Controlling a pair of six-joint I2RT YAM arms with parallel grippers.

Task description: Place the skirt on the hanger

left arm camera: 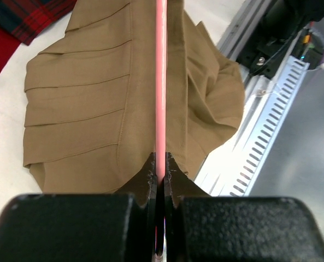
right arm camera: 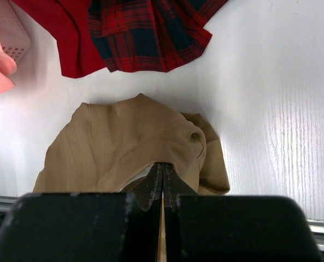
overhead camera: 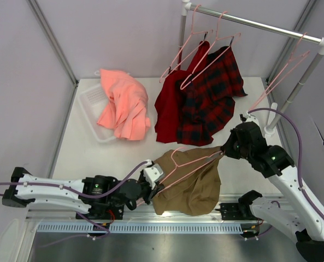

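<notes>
The khaki skirt (overhead camera: 190, 183) lies at the table's near edge, partly lifted. A pink hanger (overhead camera: 184, 164) lies across its top. My left gripper (overhead camera: 151, 188) is shut on the hanger's pink wire (left arm camera: 161, 82), which runs straight away over the pleated skirt (left arm camera: 80, 109). My right gripper (overhead camera: 226, 148) is shut on a fold of the skirt's edge (right arm camera: 167, 142) and holds it above the table, with the rest of the cloth hanging below it.
A red garment (overhead camera: 170, 106) and a red-and-black plaid garment (overhead camera: 211, 98) hang on pink hangers from the rail (overhead camera: 254, 23) at the back. A salmon-pink garment (overhead camera: 123, 106) lies over a white tray (overhead camera: 93, 114). A metal rail (overhead camera: 151, 226) runs along the near edge.
</notes>
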